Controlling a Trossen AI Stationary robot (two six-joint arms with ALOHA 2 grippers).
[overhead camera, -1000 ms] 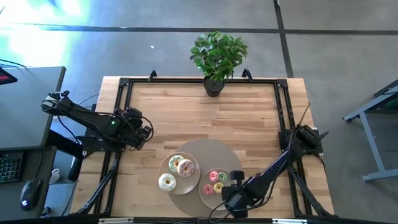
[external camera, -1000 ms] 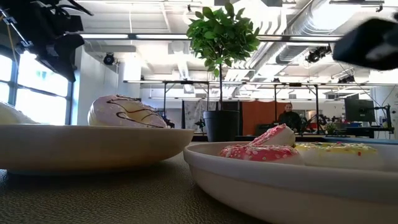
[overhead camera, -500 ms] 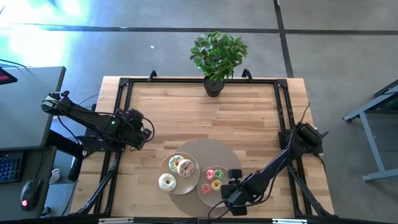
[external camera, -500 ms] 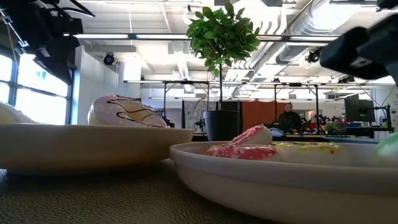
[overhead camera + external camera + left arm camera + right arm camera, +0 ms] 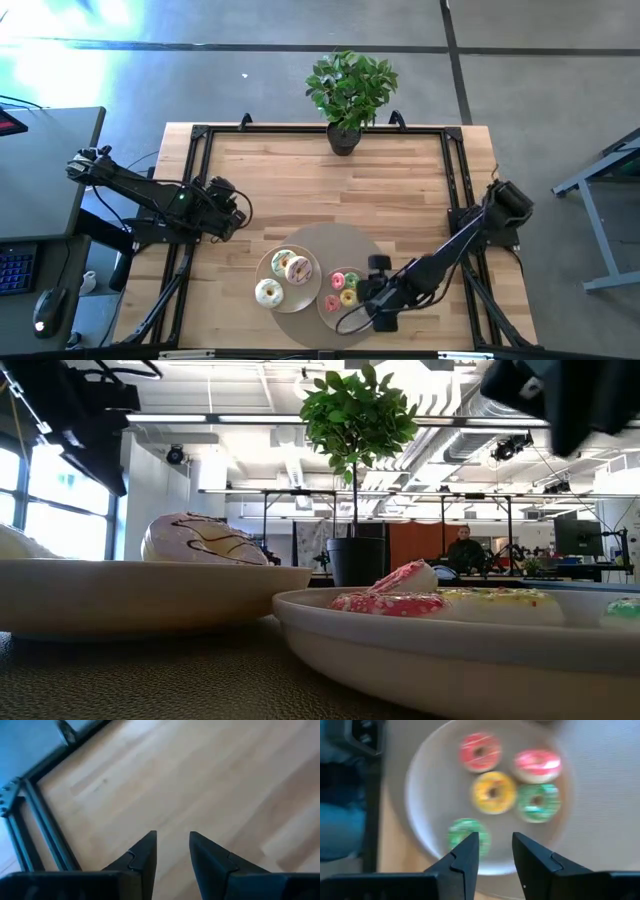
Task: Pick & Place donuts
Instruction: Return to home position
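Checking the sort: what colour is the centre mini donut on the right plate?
Yellow: small yellow toy donut, clearest in right wrist view.

Three larger donuts (image 5: 297, 269) on left plate (image 5: 308, 291), five mini donuts (image 5: 493, 792) on right plate (image 5: 435, 785)

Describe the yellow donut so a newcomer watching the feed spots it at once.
Find the round brown mat on the wooden table; it carries a left plate and a right plate. On the latter, beneath the right claw, the yellow donut lies centrally, the only yellow one among the red donut, pink donut and two green donuts.
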